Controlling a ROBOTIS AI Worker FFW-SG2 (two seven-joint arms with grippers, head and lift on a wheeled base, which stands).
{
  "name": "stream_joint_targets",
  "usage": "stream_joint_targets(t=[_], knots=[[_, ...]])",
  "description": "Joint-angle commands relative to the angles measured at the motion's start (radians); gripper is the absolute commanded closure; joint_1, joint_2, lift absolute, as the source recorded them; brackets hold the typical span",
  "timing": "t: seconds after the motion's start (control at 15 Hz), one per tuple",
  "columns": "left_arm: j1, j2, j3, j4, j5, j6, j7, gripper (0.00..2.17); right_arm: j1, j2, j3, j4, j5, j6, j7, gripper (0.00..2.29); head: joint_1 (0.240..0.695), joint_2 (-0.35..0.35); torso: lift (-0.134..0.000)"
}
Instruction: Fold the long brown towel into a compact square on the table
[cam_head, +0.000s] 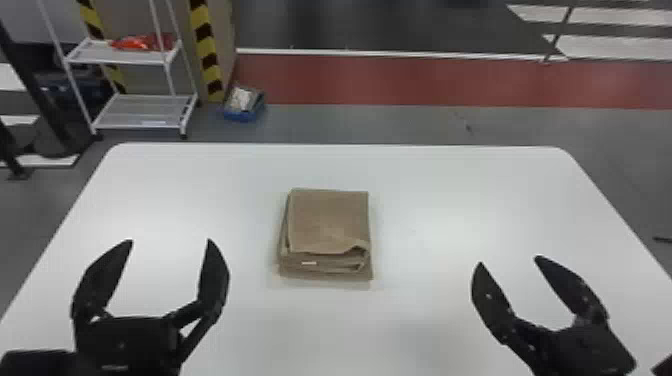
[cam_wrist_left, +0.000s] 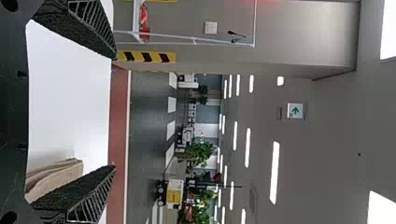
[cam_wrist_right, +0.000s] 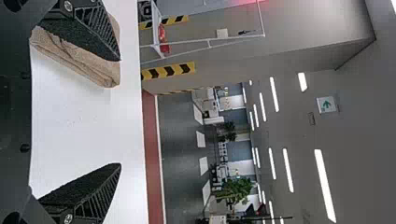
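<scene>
The brown towel (cam_head: 327, 220) lies folded into a compact, layered, roughly square stack near the middle of the white table (cam_head: 425, 200), its fold edges towards the robot and slightly uneven. To its left, my left gripper (cam_head: 170, 242) stands open, holding nothing. My right gripper (cam_head: 509, 261) is open too, off to the right and nearer the robot, apart from the towel. In the left wrist view the towel (cam_wrist_left: 56, 175) is partly behind one finger of the left gripper (cam_wrist_left: 115, 112). In the right wrist view the towel (cam_wrist_right: 77, 56) is partly covered by a finger of the right gripper (cam_wrist_right: 120, 112).
Beyond the table's far left corner stands a white wire shelf (cam_head: 145, 112) with a red item (cam_head: 142, 42) on its upper level. A blue box (cam_head: 243, 105) sits on the floor behind the table, beside a column with yellow and black stripes.
</scene>
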Motion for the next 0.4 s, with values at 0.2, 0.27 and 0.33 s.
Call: stream_joint_targets(t=[0.2,0.27,0.33], knots=[[0.009,0.000,0.010,-0.012,0.000,-0.003,0.000,0.03,0.001,-0.005,-0.002,-0.001,-0.005,0.000,0.002,0.08,0.695,-0.043,-0.115],[0.010,0.000,0.011,-0.013,0.000,-0.003,-0.001,0.03,0.003,-0.005,-0.002,-0.001,-0.005,0.000,0.002,0.08,0.695,-0.042,-0.115],[0.010,0.000,0.011,-0.015,0.000,-0.003,-0.001,0.03,0.001,-0.007,-0.003,-0.001,-0.005,0.000,0.002,0.08,0.695,-0.042,-0.115]])
